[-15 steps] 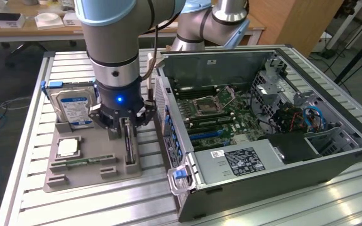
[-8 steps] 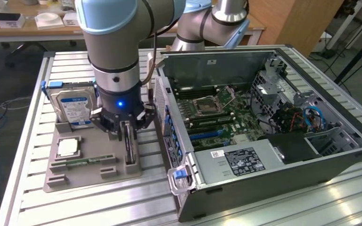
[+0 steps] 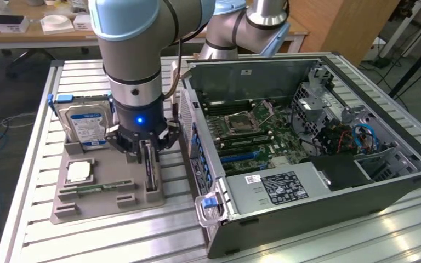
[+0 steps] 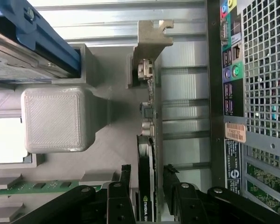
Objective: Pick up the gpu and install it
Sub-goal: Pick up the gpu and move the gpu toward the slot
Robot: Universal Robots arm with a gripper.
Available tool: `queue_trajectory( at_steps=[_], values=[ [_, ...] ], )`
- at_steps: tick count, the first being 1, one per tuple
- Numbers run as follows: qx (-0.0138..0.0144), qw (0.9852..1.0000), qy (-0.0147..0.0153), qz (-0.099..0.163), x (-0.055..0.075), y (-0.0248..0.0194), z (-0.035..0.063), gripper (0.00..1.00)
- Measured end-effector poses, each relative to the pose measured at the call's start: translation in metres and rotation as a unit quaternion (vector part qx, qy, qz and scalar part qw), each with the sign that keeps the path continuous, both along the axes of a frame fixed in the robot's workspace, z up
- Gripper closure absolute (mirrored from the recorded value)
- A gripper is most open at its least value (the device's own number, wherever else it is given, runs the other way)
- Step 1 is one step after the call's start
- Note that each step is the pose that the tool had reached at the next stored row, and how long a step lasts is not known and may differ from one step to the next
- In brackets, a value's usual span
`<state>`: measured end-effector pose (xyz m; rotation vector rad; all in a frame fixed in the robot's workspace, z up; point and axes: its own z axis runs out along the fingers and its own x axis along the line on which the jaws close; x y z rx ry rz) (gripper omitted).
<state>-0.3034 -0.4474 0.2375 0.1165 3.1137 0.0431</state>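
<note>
- Slatted aluminium table [image 3: 86, 244]: along the lower edge of the exterior view, bearing all that follows.
- Grey printed tray [image 3: 104, 211]: flat on the table, low on the exterior view's left, with slots for parts.
- Memory stick [image 3: 97, 188]: narrow and green, lying in one tray slot.
- Processor [image 3: 79, 171]: square with a silvery cap, in the pocket just behind the memory stick.
- gpu [image 3: 151, 172]: a thin dark card standing on its long edge in the tray slot nearest the tower, left of centre in the exterior view. The wrist view shows a black shroud with a green-and-white logo, a board edge carrying small metal connectors, and a silvery end bracket with a hooked tab. It is seated in the tray, not in the tower.
- Gripper [image 3: 148, 148]: black, pointing straight down over the gpu. Its fingers [image 4: 125, 184] are parted and straddle the card. A sliver of grey tray shows on either side, so nothing is clamped.
- Hard drive [image 3: 86, 125]: silver with a blue-white label, upright in a blue caddy [image 3: 63, 99] at the tray's far end.
- Open computer tower [image 3: 386, 186]: on its side just beside the tray, on the exterior view's right. The motherboard [image 3: 258, 131] and a labelled power supply [image 3: 276, 189] are exposed.
- Robot arm [image 3: 130, 49]: grey with pale blue caps, upper centre.
- Wooden desk [image 3: 20, 38]: upper left of the frame, farthest back.
</note>
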Motion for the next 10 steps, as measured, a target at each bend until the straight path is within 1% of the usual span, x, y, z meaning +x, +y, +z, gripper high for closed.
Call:
queue_trajectory(
  at_steps=[10],
  values=[
    [-0.0014, 1.0000, 0.0000, 0.000, -0.0019, 0.0001, -0.0021, 0.59]
  ],
)
